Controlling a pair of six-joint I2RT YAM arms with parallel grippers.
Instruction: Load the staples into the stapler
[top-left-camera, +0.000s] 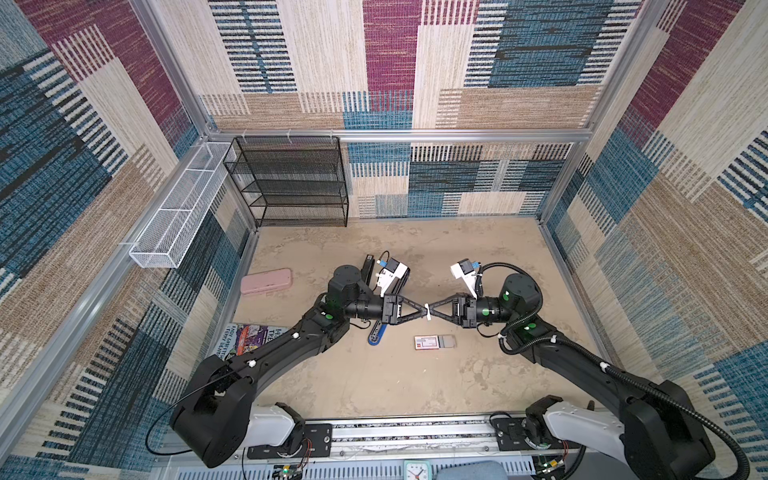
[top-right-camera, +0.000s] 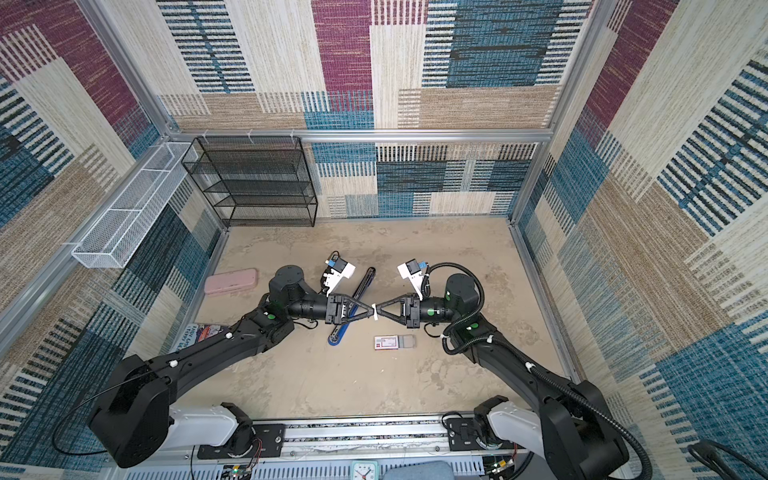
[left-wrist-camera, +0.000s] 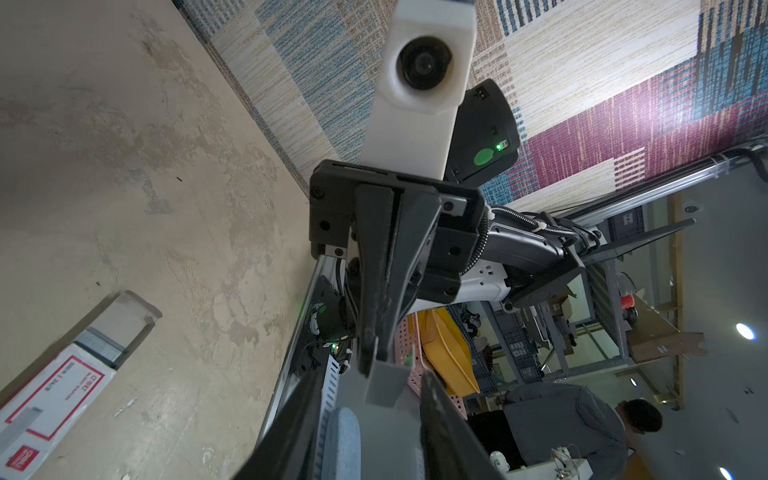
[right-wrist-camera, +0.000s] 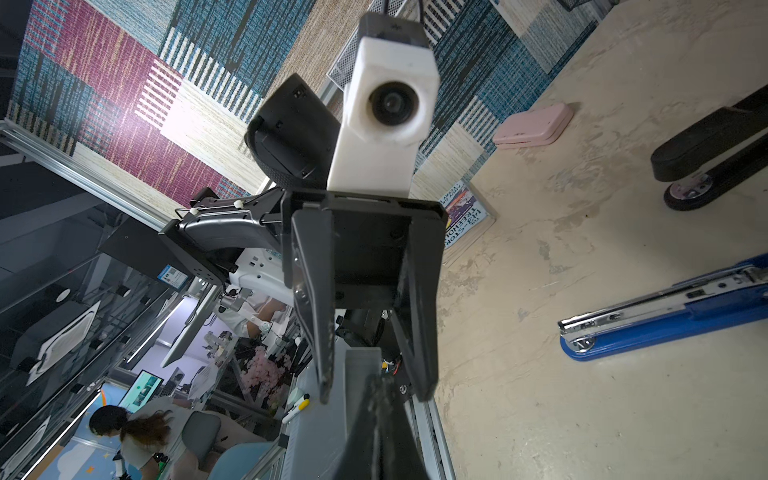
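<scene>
the right gripper (left-wrist-camera: 376, 361) is pressed together on one end of a short grey strip of staples (left-wrist-camera: 384, 384), holding it in the air above the middle of the table (top-left-camera: 374, 395); the left gripper (right-wrist-camera: 374, 395) faces it tip to tip, its fingers (right-wrist-camera: 316, 311) spread to either side of the same strip and, from the right wrist view, not pinching it; below and just to the left lies the stapler (right-wrist-camera: 665, 307), opened out, its blue base flat on the table with the bare metal channel facing up; the white box (top-left-camera: 426, 342) with its grey tray (top-left-camera: 448, 341) slid out lies near, more staples showing in it; the strip looks very light and thin, stiff along its length yet likely to snap between staples if bent or squeezed hard, and smooth enough to slip; best pinched gently on its flat sides near one end, leaving the free end clear to enter the channel
</scene>
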